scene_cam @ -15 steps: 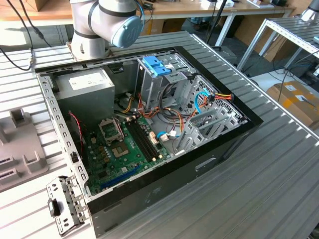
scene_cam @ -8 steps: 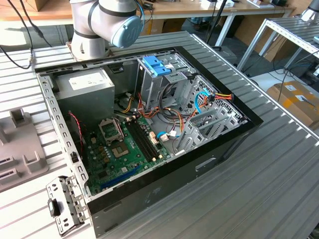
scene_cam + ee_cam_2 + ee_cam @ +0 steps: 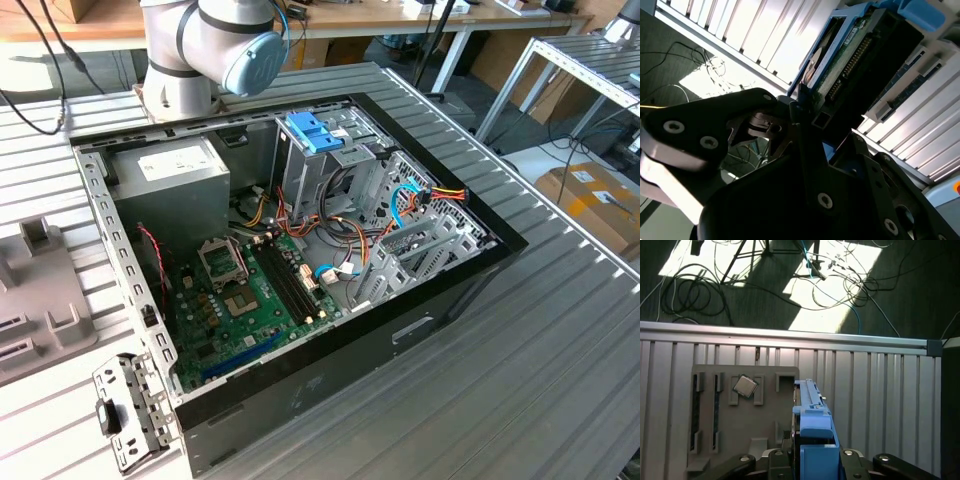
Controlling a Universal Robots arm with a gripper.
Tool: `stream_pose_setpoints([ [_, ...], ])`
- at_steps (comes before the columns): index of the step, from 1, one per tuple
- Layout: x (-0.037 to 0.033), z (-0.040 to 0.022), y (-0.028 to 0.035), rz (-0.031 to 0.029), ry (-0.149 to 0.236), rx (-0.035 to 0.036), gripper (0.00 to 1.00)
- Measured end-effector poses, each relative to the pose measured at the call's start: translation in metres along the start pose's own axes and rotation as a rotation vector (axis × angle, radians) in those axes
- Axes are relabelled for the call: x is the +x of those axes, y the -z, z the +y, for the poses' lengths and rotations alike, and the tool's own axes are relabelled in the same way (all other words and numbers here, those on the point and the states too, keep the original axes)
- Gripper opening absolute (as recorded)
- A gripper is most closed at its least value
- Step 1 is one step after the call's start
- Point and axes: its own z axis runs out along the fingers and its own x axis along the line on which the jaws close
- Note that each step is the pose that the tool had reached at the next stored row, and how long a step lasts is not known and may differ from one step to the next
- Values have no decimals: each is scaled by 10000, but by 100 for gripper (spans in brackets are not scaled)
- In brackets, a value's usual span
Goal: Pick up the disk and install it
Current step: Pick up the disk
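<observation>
Hand (image 3: 816, 464) clamped on disk (image 3: 812, 422), which hangs over grey tray (image 3: 715, 440) on bench (image 3: 880, 390) in the first wrist view. Step, I reckon: pick done, install not yet. In the exterior view: tray at 9 o'clock, case (image 3: 400, 330) centre, drive cage (image 3: 330, 170) at its 12 o'clock. Next needs rails square w/ the bay.
</observation>
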Motion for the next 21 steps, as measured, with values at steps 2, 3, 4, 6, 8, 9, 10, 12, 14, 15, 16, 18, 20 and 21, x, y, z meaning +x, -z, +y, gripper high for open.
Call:
stream_pose_setpoints([
  [2,-4,2,35,-8,0,0,36],
  [3,-7,3,57,-14,1,0,36],
  [4,-9,4,80,-21,1,1,36],
  [6,-15,7,133,-37,2,1,36],
  [8,-19,8,163,-44,3,1,36],
  [9,-20,9,175,-48,3,2,36],
  [10,-22,9,191,-52,3,2,36],
  [12,-26,10,221,-57,4,1,36],
  [14,-31,12,272,-68,5,2,36],
  [15,-33,13,286,-71,5,2,36],
  [16,-34,13,299,-73,5,3,36],
  [18,-38,14,329,-79,5,2,36],
  [20,-42,15,366,-86,6,3,36],
  [21,-44,16,381,-88,6,3,36],
])
